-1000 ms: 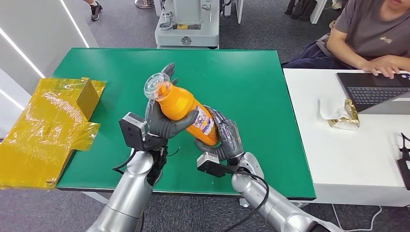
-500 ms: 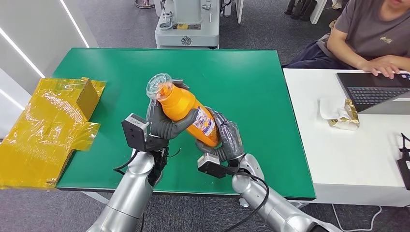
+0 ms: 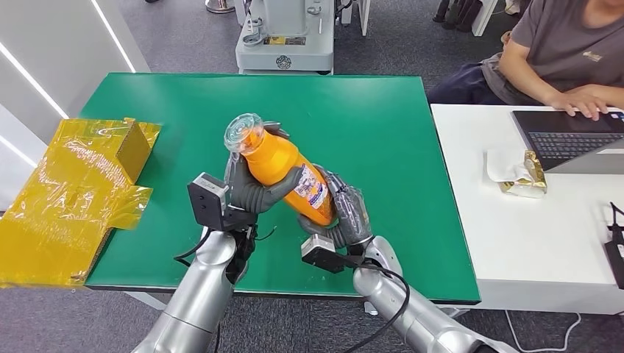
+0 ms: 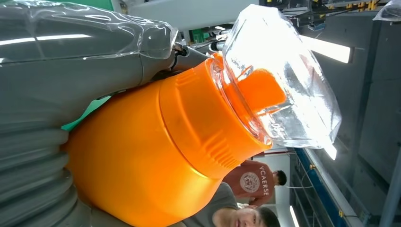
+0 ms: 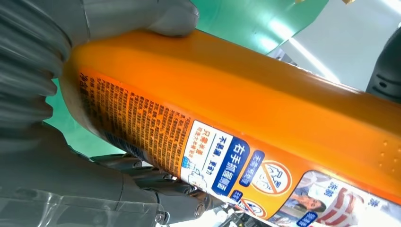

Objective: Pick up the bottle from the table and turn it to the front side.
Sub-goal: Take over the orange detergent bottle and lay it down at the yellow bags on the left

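Note:
An orange bottle (image 3: 283,168) with a clear cap (image 3: 243,134) and a printed label (image 3: 312,191) is lifted above the green table (image 3: 383,132), tilted with its cap up and to the left. My left hand (image 3: 254,187) grips its upper body, thumb across the front. My right hand (image 3: 342,212) holds its lower end from below. In the left wrist view the bottle's shoulder (image 4: 156,156) and clear cap (image 4: 283,85) are close up. The right wrist view has the label's (image 5: 227,161) small print facing the camera, with my fingers (image 5: 142,19) wrapped around the bottle (image 5: 265,99).
A cardboard box covered in yellow tape (image 3: 73,184) lies over the table's left edge. To the right stands a white desk (image 3: 544,243) with a laptop (image 3: 570,136) and a wrapped item (image 3: 526,176); a person (image 3: 566,51) sits there typing. A grey machine base (image 3: 285,37) stands behind the table.
The bottle and both hands have shifted slightly right; the bottle is tilted about the same as a second ago. Both grips are unchanged.

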### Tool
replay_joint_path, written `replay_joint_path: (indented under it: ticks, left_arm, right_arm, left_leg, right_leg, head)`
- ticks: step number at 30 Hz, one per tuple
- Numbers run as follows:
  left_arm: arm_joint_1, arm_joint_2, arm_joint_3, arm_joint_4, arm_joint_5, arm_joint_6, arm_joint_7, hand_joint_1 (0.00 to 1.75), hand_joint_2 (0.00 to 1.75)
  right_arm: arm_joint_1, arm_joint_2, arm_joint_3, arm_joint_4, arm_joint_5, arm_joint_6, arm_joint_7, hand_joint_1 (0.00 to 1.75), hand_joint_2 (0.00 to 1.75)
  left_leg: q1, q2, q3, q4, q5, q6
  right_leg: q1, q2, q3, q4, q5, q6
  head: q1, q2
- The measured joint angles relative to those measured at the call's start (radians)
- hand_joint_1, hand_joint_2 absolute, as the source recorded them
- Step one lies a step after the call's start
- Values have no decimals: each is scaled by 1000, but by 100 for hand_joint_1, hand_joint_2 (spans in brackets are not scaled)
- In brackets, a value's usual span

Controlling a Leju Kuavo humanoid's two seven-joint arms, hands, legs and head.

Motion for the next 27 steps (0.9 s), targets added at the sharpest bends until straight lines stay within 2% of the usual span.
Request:
replay_joint_path:
  ticks: [5,10,16,23,27]
  left_arm:
    - [-8,0,0,8,1,-2,2,175,175]
    - [-8,2,0,8,4,4,2,175,175]
    - [2,14,0,8,-3,20,4,175,175]
    - [6,25,0,8,-8,41,8,175,175]
    - [5,32,3,8,-31,103,14,175,175]
  right_arm:
    - [13,0,-16,-24,-28,-14,-2,0,175]
    - [73,-2,-56,-136,-44,-16,-2,0,175]
    - [187,-5,-100,-356,-20,-14,-4,0,175]
    - [319,-10,-105,-608,-2,-21,-8,0,175]
    - [406,-12,-105,-736,46,-21,-8,0,175]
  left_leg:
    - [0,0,0,0,0,0]
    - [0,0,0,0,0,0]
    - [0,-1,-1,-1,0,0]
    - [0,-1,-1,-1,0,0]
    - [0,-1,-1,-1,-1,-1]
  right_leg:
    - [0,0,0,0,0,0]
    - [0,0,0,0,0,0]
    - [0,-1,0,0,-1,-1]
    - [0,-1,0,0,-1,-1]
    - [0,-1,0,0,-2,-1]
  head:
    - [0,0]
    - [0,0]
    - [0,0]
    - [0,0]
    - [0,0]
